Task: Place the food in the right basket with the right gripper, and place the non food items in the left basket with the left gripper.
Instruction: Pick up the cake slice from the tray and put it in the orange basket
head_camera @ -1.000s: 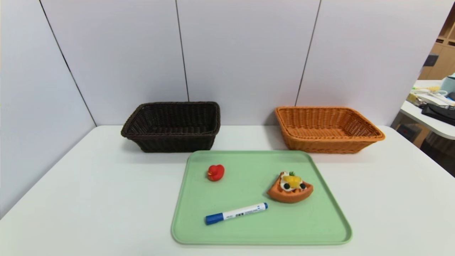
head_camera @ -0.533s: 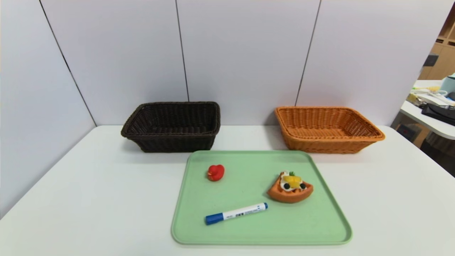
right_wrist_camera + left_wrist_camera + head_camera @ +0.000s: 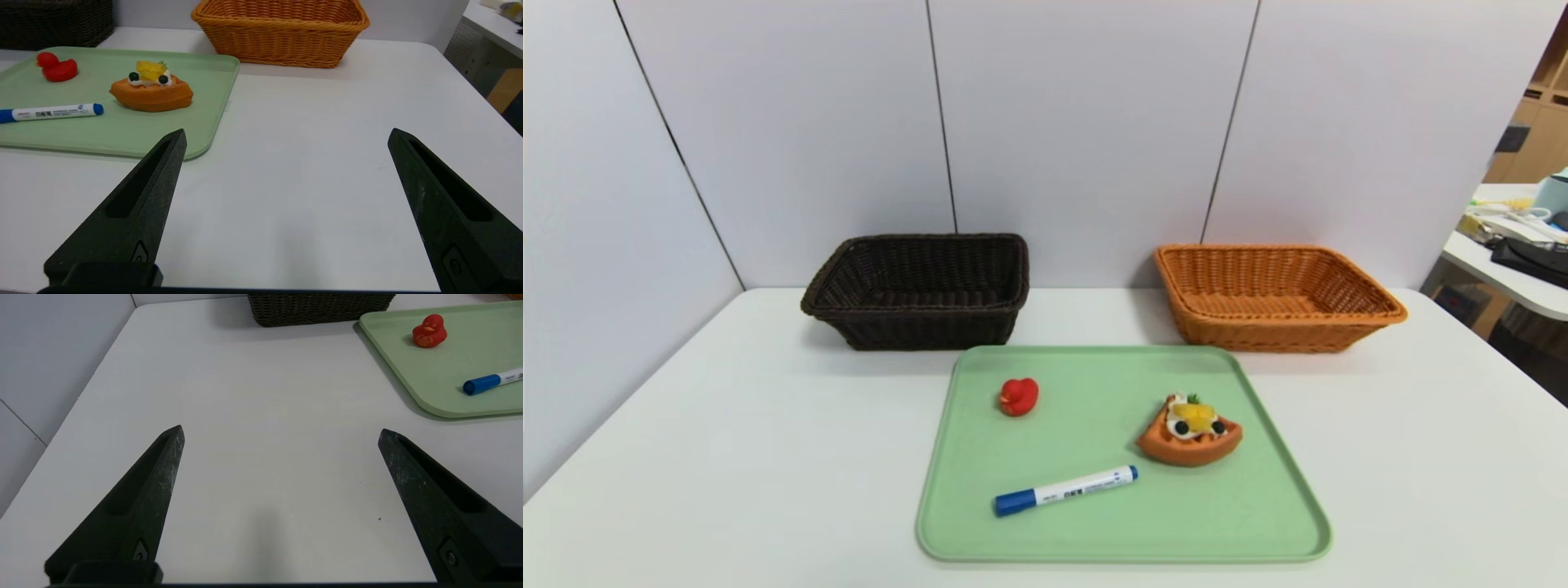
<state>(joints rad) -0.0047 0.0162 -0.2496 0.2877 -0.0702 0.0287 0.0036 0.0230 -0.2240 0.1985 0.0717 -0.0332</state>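
On a green tray lie the food, an orange-brown waffle wedge with cream and fruit, a small red duck and a white marker pen with a blue cap. The dark left basket and the orange right basket stand behind the tray, with nothing visible inside them. My left gripper is open over bare table, off the tray's left side. My right gripper is open over bare table, off the tray's right front corner. Neither gripper shows in the head view.
The white table is walled at the back and left by grey panels. To the right, past the table's edge, stands another desk with clutter. Bare table lies on both sides of the tray.
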